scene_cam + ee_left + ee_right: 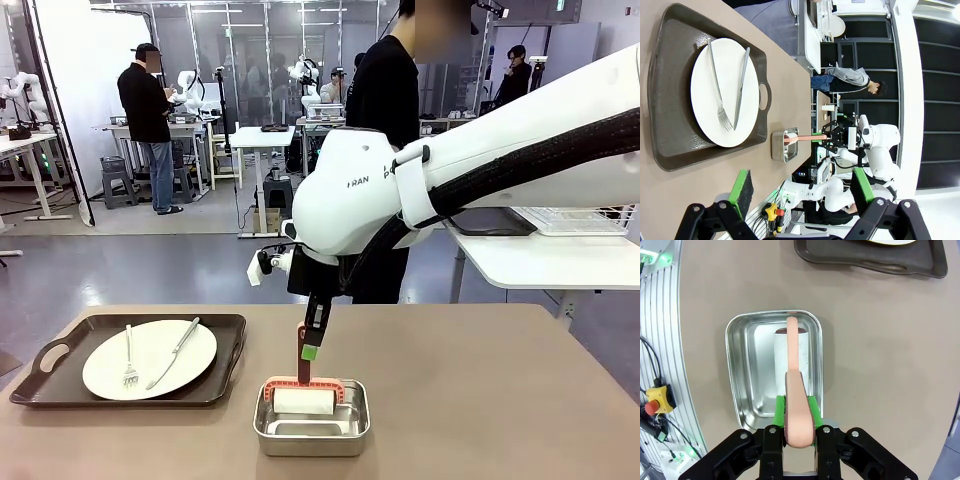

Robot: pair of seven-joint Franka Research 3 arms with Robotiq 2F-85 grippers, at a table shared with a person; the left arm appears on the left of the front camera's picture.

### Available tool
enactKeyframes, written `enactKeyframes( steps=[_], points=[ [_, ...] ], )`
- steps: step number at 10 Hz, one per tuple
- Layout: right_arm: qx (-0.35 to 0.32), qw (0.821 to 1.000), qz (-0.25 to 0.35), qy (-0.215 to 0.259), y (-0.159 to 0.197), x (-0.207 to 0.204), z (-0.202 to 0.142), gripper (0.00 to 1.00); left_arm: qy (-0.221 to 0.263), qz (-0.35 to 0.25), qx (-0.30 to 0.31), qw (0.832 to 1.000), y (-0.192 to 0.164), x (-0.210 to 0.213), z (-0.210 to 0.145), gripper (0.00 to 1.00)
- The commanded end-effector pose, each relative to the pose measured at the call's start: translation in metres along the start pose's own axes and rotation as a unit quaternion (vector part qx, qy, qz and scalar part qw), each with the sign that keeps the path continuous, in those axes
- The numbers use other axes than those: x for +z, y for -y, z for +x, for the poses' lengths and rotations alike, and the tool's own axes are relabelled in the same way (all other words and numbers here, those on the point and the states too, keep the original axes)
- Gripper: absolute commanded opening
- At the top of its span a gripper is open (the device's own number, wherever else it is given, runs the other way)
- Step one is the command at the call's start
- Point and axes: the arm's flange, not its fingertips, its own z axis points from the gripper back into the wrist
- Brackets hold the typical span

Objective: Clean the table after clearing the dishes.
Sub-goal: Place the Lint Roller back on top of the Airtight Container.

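Dishes sit at the left of the bench point(480, 400): a dark tray point(228, 365) carries a white plate point(105, 370) with a fork point(129, 360) and a knife point(175, 352) lying across it. By that, clearing is not finished, yet the wiping tool is already in hand. The right fingers point(780, 406) are clamped on the pink handle point(795, 375) of a roller point(303, 401), whose white drum rests inside the steel pan point(262, 430) near the front middle of the bench, just beside the tray. The left fingers point(741, 190) stand wide apart and empty, hanging above the bench short of the tray's near edge.

The step in hand looks like picking up the roller. Next, it would have to be lifted straight up past the pan's rim before any sweep, or it may drag the pan along. The tray probably needs to go first, since it covers much of the left side; the free left arm seems best placed for that.
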Motion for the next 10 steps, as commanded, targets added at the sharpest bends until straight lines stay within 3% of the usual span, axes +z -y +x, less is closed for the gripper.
enactKeyframes(
  steps=[1,10],
  points=[
    [-0.015,1.000,-0.008,-0.014,-0.003,-0.005,0.003,0.21,-0.004,-0.003,-0.004,1.000,0.001,0.003,-0.003,1.00],
    [-0.026,0.999,-0.015,-0.029,0.010,-0.035,-0.007,0.21,-0.004,-0.003,-0.004,1.000,0.001,0.003,-0.003,1.00]
  ],
)
